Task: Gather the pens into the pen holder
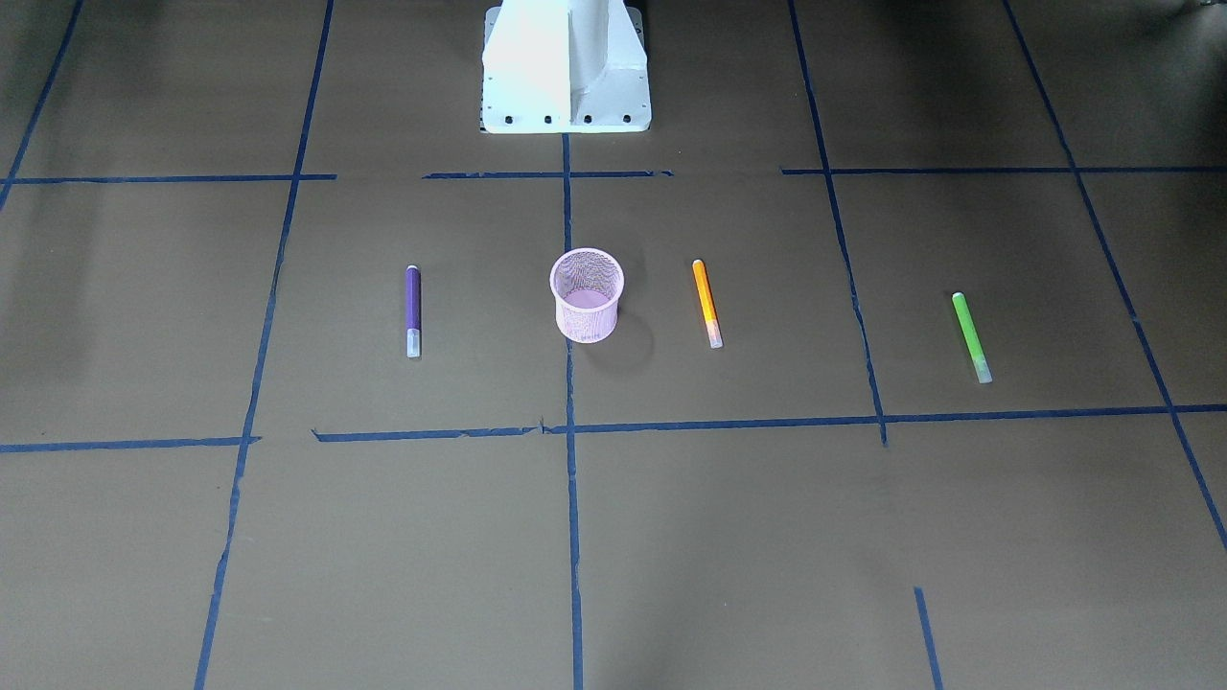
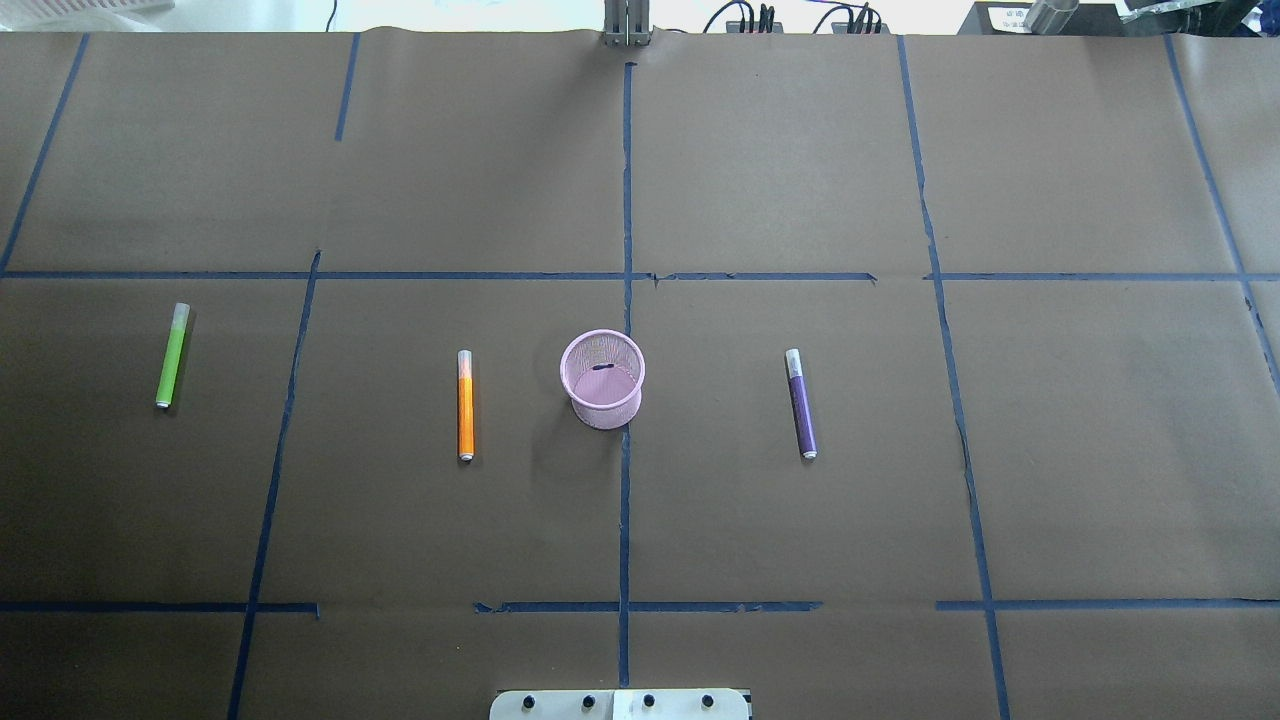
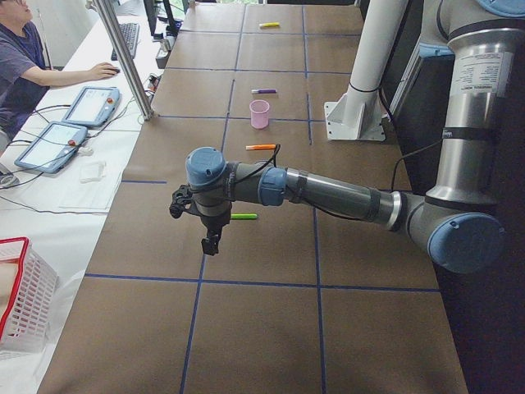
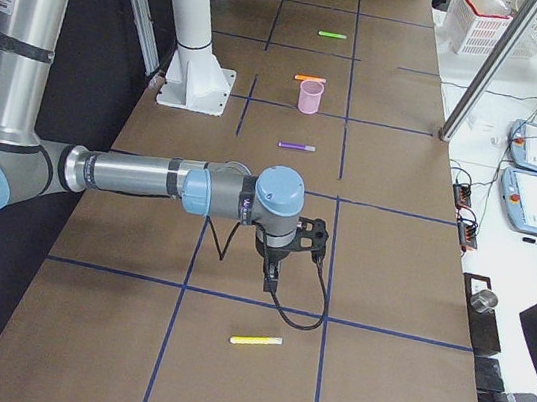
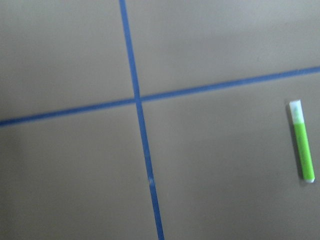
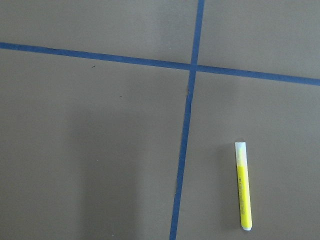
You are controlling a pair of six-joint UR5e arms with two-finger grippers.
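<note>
- Your left gripper points straight down over the brown paper-covered table, near the slim green pen. You cannot tell whether its fingers are apart or together.
- Your left arm runs level across the middle of the left side view, with its elbow at lower right.
- Your right gripper also points down, near a slim yellow pen, and its fingers are just as unreadable.
- Your right arm reaches level from the frame's left edge.
- The small round pink wire-mesh pen holder stands upright at the centre of the overhead view. The slim orange pen lies flat to its left and the slim purple pen to its right.
</note>
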